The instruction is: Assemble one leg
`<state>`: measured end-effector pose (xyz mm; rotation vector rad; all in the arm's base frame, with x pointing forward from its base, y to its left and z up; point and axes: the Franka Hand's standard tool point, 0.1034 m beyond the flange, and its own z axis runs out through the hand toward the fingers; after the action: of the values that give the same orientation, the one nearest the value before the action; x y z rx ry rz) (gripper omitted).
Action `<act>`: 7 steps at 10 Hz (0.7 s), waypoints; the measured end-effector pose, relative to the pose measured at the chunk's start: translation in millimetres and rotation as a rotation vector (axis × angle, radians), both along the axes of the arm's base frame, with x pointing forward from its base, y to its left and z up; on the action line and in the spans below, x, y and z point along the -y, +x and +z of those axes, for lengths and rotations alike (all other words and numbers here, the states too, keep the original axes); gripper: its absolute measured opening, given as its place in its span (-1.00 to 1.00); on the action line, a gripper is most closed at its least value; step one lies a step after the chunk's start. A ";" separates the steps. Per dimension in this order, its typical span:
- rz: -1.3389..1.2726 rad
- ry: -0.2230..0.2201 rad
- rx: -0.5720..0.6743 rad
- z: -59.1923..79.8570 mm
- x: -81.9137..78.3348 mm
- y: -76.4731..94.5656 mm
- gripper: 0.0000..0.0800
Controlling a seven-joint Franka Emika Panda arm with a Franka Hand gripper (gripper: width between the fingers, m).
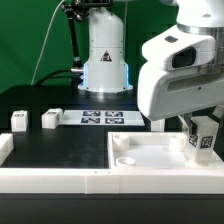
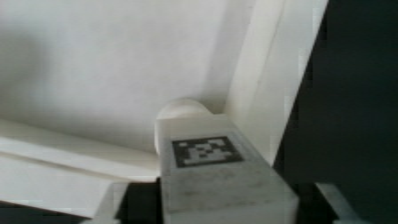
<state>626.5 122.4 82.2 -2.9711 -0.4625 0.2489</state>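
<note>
My gripper is closing on a leg, a small white block with a black-and-white tag, upright over the right end of the large white panel. In the wrist view the leg sits between my fingers, its tag facing the camera. Its far end is at a round corner socket of the panel, by the panel's raised rim. I cannot tell whether the leg touches the socket. Two more legs lie on the black table at the exterior view's left.
The marker board lies flat on the table behind the panel. The arm's base stands at the back. A white border strip runs along the table's front edge. The arm's white body looms over the panel's right half.
</note>
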 end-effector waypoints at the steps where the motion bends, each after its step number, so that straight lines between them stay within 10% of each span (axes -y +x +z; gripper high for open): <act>1: -0.002 -0.001 0.000 -0.2 1.2 0.1 -0.22; 7: -0.508 -0.084 -0.018 -3.2 5.2 0.3 -0.26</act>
<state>626.8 117.2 79.0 -3.0335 0.3154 0.2416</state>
